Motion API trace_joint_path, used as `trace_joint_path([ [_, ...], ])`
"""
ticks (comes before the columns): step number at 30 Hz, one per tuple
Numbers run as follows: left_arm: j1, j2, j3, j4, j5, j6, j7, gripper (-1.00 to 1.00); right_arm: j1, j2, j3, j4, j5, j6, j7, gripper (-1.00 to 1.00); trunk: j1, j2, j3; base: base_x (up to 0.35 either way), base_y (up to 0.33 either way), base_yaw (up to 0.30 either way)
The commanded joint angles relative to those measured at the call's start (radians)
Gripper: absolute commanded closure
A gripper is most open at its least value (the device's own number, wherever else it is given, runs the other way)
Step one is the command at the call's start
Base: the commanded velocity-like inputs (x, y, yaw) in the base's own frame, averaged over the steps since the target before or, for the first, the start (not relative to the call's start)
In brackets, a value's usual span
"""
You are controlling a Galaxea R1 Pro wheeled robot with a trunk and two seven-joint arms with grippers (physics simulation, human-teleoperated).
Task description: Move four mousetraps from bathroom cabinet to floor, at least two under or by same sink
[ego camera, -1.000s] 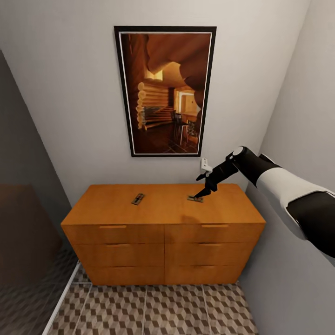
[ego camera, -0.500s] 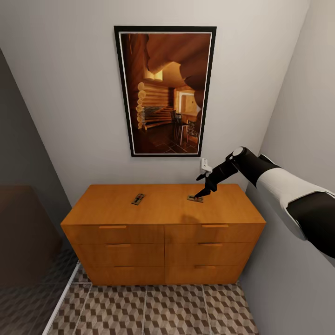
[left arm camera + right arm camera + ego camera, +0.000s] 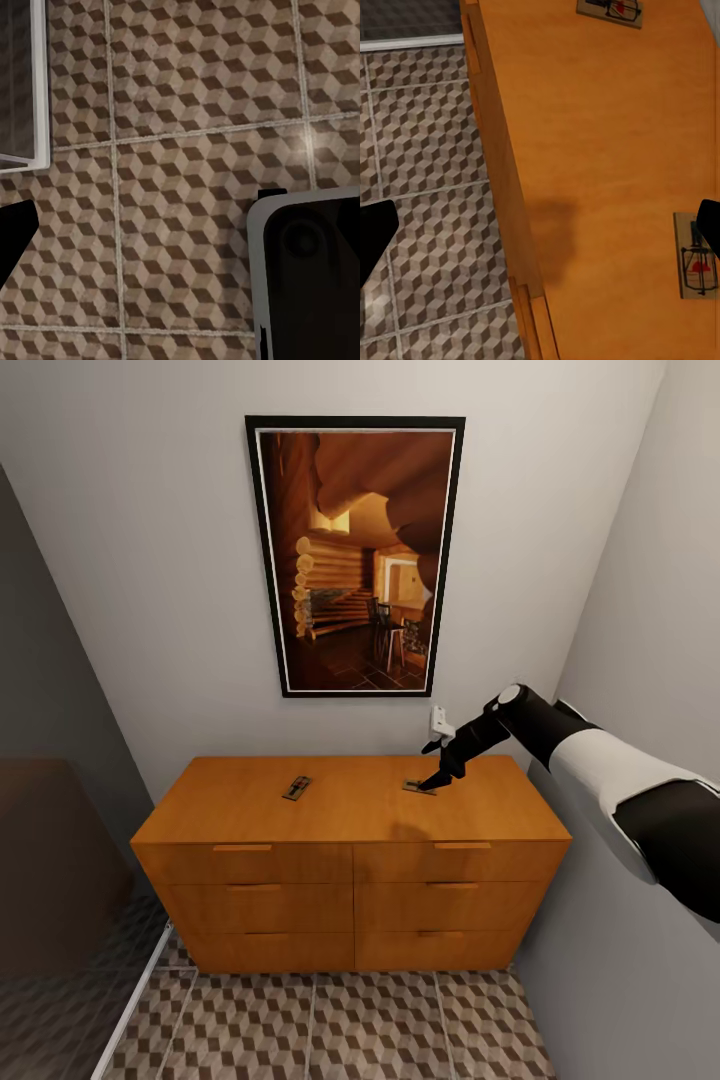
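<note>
Two small flat brown wooden mousetraps with dark wire parts lie on the flat top of the low orange-brown wooden cabinet (image 3: pixel 350 830), well apart from each other. Left trap (image 3: pixel 296 788): near the middle-left of the top, lying free, nothing close to it; in the right wrist view it sits at the far end of the board (image 3: pixel 610 10). Right trap (image 3: pixel 419 787): toward the right rear of the top, below and off to one side of the right hand (image 3: pixel 433 783); the right wrist view shows it flat on the wood with a red mark under its wire (image 3: pixel 696 264). Right hand: reached in from the black-and-white arm, tips still well above the trap, plausibly to pick it up; whether its fingers are apart or clamped cannot be told. Left hand: state cannot be told; its wrist view looks down on the cube-patterned tiled bathroom floor (image 3: pixel 187 150), which suggests the arm hangs idle. Floor in front of the drawers (image 3: pixel 340 1020): the likely destination for each trap.
</note>
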State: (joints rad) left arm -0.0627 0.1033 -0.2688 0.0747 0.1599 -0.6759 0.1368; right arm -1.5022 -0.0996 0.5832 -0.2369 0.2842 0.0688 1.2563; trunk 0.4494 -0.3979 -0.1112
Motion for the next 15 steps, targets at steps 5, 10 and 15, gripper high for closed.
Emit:
trace_joint_path([
  [5, -0.002, -0.001, -0.009, 0.004, 0.007, -0.006, 0.001, -1.0, 0.001, 0.0, -0.006, -0.002, 0.009, 0.003, -0.001, -1.0, 0.001, -0.002, -0.002, 0.0, 0.0, 0.0],
  [10, -0.002, -0.001, -0.009, 0.004, 0.007, -0.006, 0.001, -1.0, 0.002, 0.0, -0.006, -0.002, 0.009, 0.002, -0.002, -1.0, 0.001, -0.002, -0.002, 0.0, 0.0, 0.0],
  [15, -0.002, -0.001, -0.009, 0.004, 0.007, -0.006, 0.001, -1.0, 0.002, 0.0, -0.006, -0.002, 0.009, 0.002, -0.003, -1.0, 0.001, -0.002, -0.002, 0.0, 0.0, 0.0],
])
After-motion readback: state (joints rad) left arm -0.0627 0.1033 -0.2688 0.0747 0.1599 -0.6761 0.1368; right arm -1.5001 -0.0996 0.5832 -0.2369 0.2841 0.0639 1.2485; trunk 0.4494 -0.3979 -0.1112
